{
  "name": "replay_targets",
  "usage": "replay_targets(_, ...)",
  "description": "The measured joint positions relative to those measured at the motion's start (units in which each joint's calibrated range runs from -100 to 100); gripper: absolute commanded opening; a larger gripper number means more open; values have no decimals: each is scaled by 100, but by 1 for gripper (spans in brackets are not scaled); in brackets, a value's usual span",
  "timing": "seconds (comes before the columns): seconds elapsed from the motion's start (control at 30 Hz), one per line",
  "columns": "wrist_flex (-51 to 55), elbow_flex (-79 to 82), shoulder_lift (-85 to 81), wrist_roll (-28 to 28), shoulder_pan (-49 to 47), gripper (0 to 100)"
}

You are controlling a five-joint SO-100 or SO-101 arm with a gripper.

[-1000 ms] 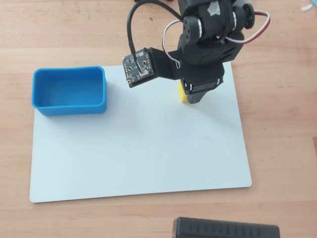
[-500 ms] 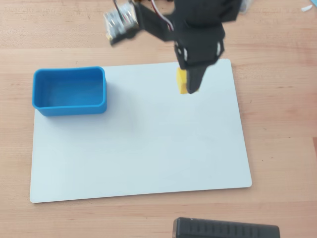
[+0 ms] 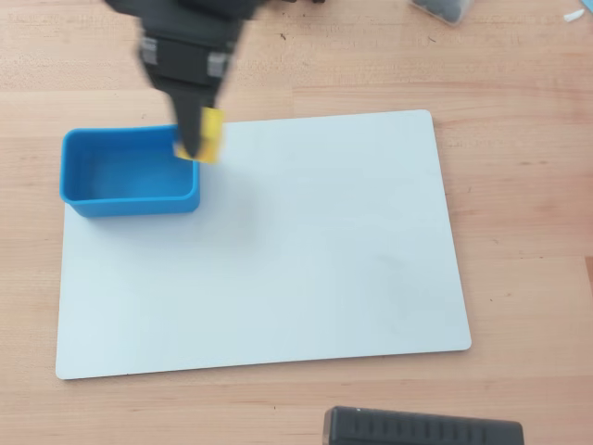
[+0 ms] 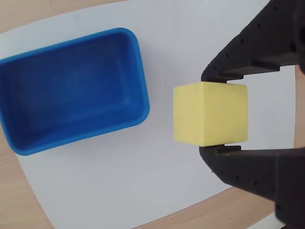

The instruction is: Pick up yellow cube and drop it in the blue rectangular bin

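- yellow cube (image 4: 210,113) pinched between the black fingers (image 4: 248,57) of the gripper (image 4: 214,114), one finger on its top face and one beneath as seen in the wrist view; no long axis, a vertical edge turned toward the camera.
- held clear of the white mat (image 3: 278,241), toward the far-left part of the wooden tabletop (image 3: 519,185).
- from overhead, cube (image 3: 209,135) seen blurred, overlapping the right rim of the blue rectangular bin (image 3: 130,176).
- in the wrist view, bin (image 4: 71,90) well apart to the left, long axis roughly across the frame, interior bare.
- only overhead: dark ridged object (image 3: 422,428) at the near edge.
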Motion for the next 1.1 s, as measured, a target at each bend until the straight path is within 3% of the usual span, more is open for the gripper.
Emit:
replay_targets(0.37, -483, 0, 0, 117, 1236, 6)
replay_targets(0.8, -582, 0, 0, 117, 1320, 17)
replay_targets(1.1, -582, 19, 0, 117, 1297, 17)
